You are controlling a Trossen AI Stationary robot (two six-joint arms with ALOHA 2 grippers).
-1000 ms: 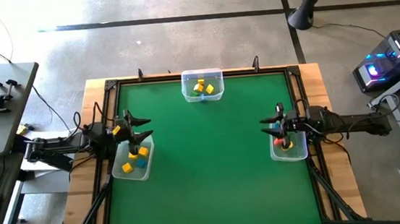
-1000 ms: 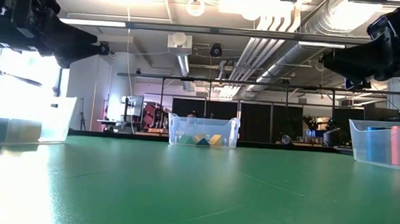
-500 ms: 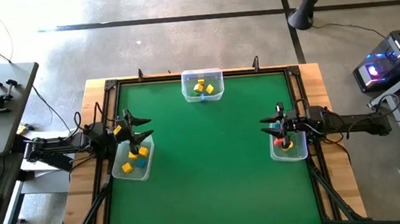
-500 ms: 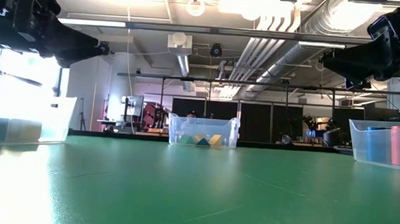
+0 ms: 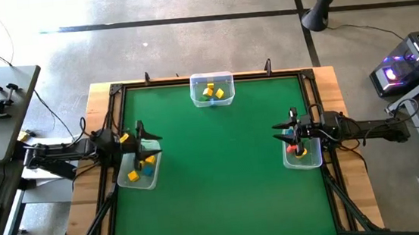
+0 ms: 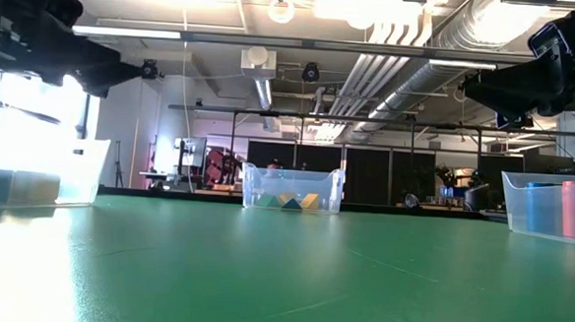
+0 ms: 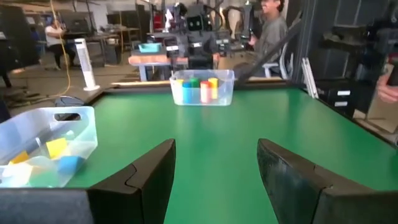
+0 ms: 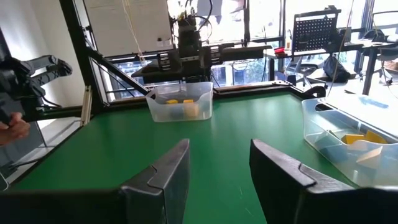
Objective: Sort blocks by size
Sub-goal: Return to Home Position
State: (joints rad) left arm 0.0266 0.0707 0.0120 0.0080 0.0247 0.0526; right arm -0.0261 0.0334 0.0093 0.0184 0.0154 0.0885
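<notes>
Blocks (image 5: pixel 133 175), small solid-coloured pieces in yellow/blue/orange/red/green, all sit inside three bins: left clear plastic bin (image 5: pixel 122 184), far clear plastic bin (image 5: pixel 193 89) and right clear plastic bin (image 5: pixel 305 166). None shows loose on the green table mat (image 5: pixel 222 170), so sorting looks done imo & only the retreat to home is left. The dark two-finger left gripper (image 5: pixel 148 136) hangs over the rim of the left bin, fingers spread w/ nothing between them. The right gripper (image 5: pixel 280 135) hangs at the inner edge of the right bin, likewise spread & empty. The low view puts both above the bin tops. Main risk: you draw an arm back too low & a fingertip clips a rim. Those light bins would prob. slide or tip, dumping pieces onto the mat & mixing the sizes again. So lift first, then retract. Watch the left arm most, since it's directly over its bin. A sideways swing there would catch the wall only if the arm sank first.
</notes>
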